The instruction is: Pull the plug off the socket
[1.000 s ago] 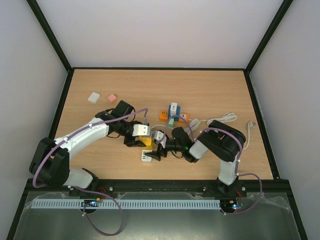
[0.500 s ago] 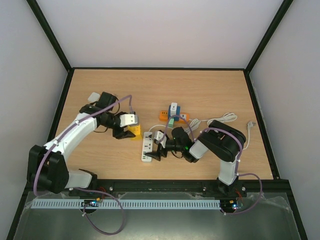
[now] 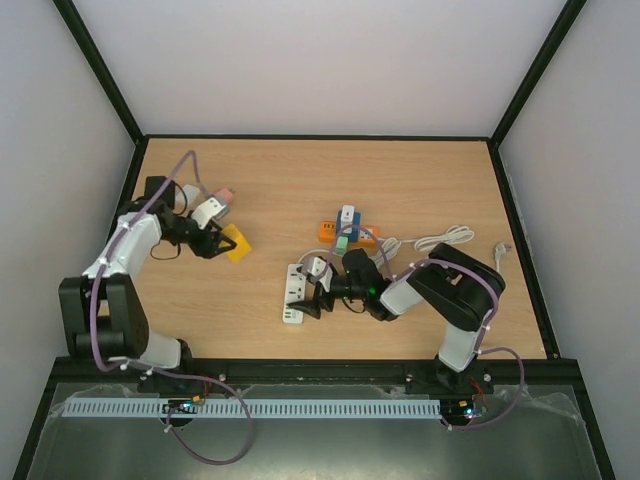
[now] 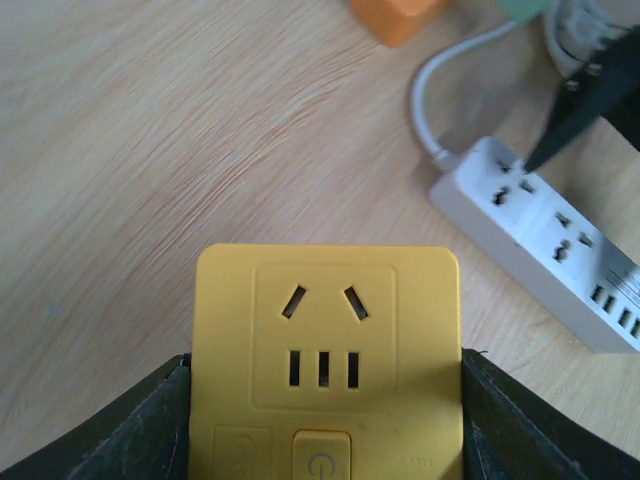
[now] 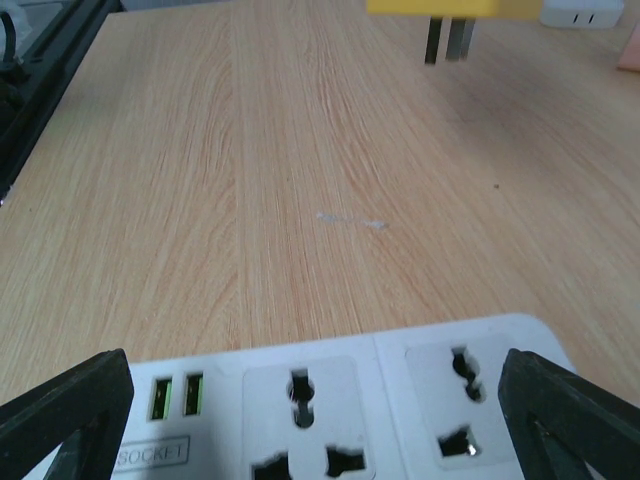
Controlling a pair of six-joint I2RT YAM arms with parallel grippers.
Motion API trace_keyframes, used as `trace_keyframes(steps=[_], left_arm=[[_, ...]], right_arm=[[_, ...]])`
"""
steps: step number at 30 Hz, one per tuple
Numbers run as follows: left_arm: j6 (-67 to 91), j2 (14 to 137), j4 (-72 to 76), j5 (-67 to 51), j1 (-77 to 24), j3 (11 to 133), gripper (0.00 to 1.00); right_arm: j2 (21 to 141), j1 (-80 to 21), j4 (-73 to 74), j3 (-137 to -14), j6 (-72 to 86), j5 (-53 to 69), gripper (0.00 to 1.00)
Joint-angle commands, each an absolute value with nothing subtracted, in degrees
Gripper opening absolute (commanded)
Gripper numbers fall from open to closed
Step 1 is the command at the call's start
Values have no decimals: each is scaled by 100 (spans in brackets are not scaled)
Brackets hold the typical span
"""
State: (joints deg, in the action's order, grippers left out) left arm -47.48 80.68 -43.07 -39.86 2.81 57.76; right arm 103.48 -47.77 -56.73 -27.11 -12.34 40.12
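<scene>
So the right pincer (image 5: 312,375) sits nearest me, fingers spread wide, with the white power strip (image 3: 294,285) lying between them on the table (image 3: 430,180). The yellow plug (image 4: 325,330) is out of the strip and well ahead of that pincer, prongs bare above the wood. My left pincer (image 4: 325,440) is pinching it by both sides. Just past the left pincer there's a pink block (image 3: 225,195), and beyond the right one an orange adapter (image 3: 328,232).
</scene>
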Motion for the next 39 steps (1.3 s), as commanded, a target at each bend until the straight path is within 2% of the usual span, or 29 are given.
trace_keyframes(steps=[1, 9, 19, 27, 33, 39], left_arm=[[-4187, 8692, -4446, -4653, 1030, 6093, 39], [-3960, 9930, -4691, -5289, 2037, 6609, 38], [-3680, 10725, -4629, -5432, 2372, 6829, 40], [-3636, 11178, -4638, -5537, 2426, 6917, 46], [-3461, 11398, -4548, -5428, 2451, 6969, 59], [-3097, 11292, -4165, -5100, 2511, 6920, 78]], right_arm=[[9993, -4771, -5439, -2967, -1191, 4086, 98], [9533, -4758, -5024, -3165, -1205, 3964, 98], [9228, -4652, -3931, -3622, -1344, 3986, 98], [8852, -4425, -3421, -3677, -1395, 4082, 98], [8697, -4298, -2949, -3743, -1546, 4103, 98], [8483, -4112, -1471, -4165, -2203, 4123, 98]])
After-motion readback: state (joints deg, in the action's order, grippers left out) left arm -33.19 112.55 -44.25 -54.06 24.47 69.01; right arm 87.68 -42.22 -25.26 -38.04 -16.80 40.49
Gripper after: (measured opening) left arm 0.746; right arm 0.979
